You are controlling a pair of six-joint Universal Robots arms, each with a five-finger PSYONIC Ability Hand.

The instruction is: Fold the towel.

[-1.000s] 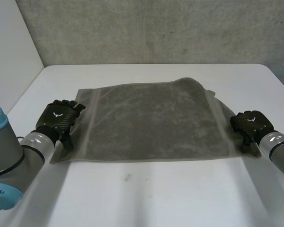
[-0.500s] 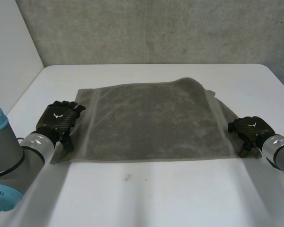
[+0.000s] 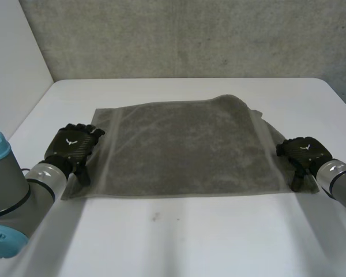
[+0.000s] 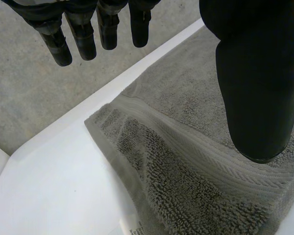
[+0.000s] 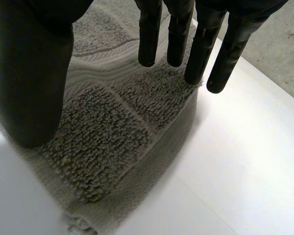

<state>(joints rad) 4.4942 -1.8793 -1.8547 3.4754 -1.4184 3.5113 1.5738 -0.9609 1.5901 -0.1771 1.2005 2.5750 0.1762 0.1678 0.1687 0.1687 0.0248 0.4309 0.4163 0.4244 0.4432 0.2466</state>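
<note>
A grey towel (image 3: pixel 184 144) lies spread flat on the white table (image 3: pixel 190 242). My left hand (image 3: pixel 75 147) hovers over the towel's left edge near its front corner. In the left wrist view that hand (image 4: pixel 255 88) is open, fingers straight, thumb above the towel's (image 4: pixel 186 161) woven band, and it holds nothing. My right hand (image 3: pixel 303 153) sits at the towel's right edge near the front corner. In the right wrist view its fingers (image 5: pixel 149 34) are straight above the towel (image 5: pixel 103 127), the thumb is spread apart from them, and no cloth is pinched.
Bare table lies in front of the towel and behind it up to the grey back wall (image 3: pixel 190 34). A white side wall (image 3: pixel 11 69) stands at the left. The towel's far edge bulges slightly backward near its right end.
My right hand's fingers have straightened from a curl and the hand has shifted slightly at the towel's right edge. The left hand and the towel have stayed put.
</note>
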